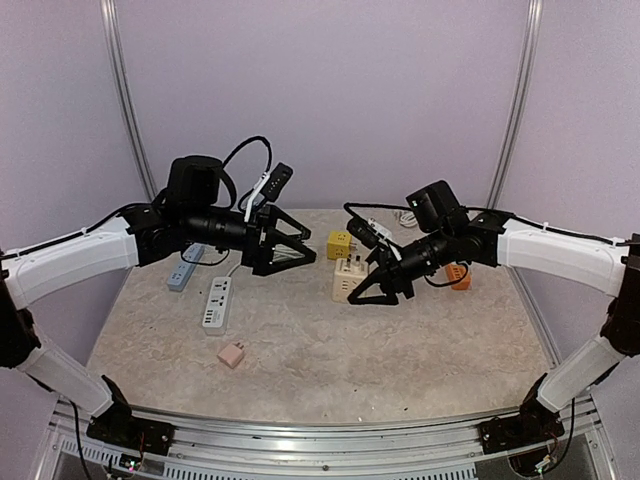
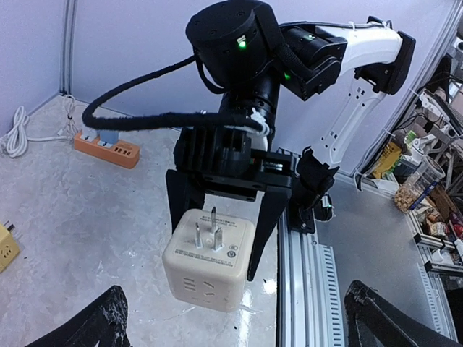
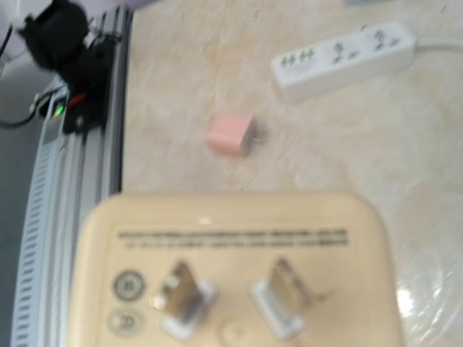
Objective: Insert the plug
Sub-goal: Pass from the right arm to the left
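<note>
pinching cream cube plug [image 2: 210,271] by two opposite sides in right gripper [image 1: 372,285], lifted clear of table [image 1: 400,370] (shadow below it in left wrist view). showing metal prongs [image 3: 181,293] on the face turned up and toward the left arm. noted left gripper [image 1: 292,245] spread wide, gripping nothing, near the plug without touching. logged on the table, apart from the plug: white power strip [image 1: 217,305], pink adapter [image 1: 232,354], blue-grey strip [image 1: 180,275] on the left; yellow cube [image 1: 339,244] just behind the plug; orange strip [image 2: 108,148] to the right.
</note>
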You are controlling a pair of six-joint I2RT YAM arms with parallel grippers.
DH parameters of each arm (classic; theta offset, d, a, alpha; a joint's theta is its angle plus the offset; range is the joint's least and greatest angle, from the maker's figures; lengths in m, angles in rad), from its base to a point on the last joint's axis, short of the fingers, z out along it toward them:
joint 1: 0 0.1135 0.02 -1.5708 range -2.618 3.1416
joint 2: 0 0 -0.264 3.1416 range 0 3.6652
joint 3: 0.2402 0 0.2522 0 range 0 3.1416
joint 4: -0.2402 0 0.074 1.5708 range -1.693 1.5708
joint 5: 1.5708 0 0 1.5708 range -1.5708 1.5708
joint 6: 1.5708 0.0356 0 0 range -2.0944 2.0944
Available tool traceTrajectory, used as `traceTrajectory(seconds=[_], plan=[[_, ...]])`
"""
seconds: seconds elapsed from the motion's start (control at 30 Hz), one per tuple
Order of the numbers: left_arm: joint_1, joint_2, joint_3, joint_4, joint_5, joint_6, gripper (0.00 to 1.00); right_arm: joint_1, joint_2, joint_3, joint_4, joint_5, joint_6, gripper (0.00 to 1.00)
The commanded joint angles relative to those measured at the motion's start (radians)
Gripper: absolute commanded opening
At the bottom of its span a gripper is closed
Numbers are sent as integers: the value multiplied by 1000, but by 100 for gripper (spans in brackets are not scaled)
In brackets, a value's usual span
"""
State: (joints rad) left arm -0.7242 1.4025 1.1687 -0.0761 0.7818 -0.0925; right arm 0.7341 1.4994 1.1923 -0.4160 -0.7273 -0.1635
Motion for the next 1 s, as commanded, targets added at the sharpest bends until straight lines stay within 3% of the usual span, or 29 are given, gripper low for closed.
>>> traceTrajectory(seconds=[0.0,0.43,0.57,0.73,0.87,0.97], plan=[[-64,89,131,-217,-5,150,99,27,-50,10,-91,-53,-63,0],[-144,276,287,-327,-28,211,99,47,-72,3,-90,-112,-78,0],[-163,317,325,-355,-33,221,92,49,-67,3,-94,-115,-84,0],[-170,335,336,-360,-19,219,73,51,-60,-2,-102,-110,-88,0],[-171,334,336,-370,-8,220,44,51,-77,-3,-96,-89,-86,0],[-172,331,339,-376,-8,222,28,51,-95,-5,-83,-64,-82,0]])
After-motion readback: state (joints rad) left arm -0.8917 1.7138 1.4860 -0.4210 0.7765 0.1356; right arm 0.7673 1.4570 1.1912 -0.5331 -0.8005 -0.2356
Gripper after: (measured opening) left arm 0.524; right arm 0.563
